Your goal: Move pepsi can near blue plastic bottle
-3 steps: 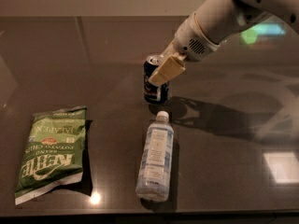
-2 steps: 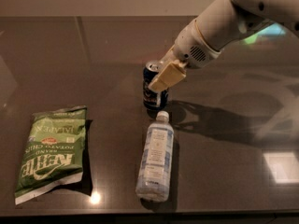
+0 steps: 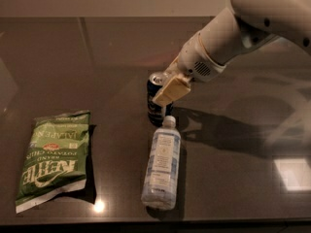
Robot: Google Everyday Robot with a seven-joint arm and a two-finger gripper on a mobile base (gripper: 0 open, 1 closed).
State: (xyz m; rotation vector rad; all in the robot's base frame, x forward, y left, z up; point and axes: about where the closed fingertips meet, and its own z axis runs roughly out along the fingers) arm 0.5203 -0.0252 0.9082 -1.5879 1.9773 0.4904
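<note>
Pincer (image 3: 170, 89) hangs over the middle of the bench (image 3: 73, 57), right against the pepsi can (image 3: 155, 113); whether it is clamped I cannot tell. Toward the front edge lies the blue plastic bottle (image 3: 162, 166), its cap just beside the upright can behind it.

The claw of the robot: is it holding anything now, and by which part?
Whether the claw is holding anything I cannot tell; it is right against the dark blue metal pepsi can, by its upper side, near the rim.

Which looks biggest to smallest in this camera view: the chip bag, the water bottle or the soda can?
1. the green chip bag
2. the blue plastic bottle, nearly as long but narrower
3. the pepsi can, partly hidden by the gripper
</note>
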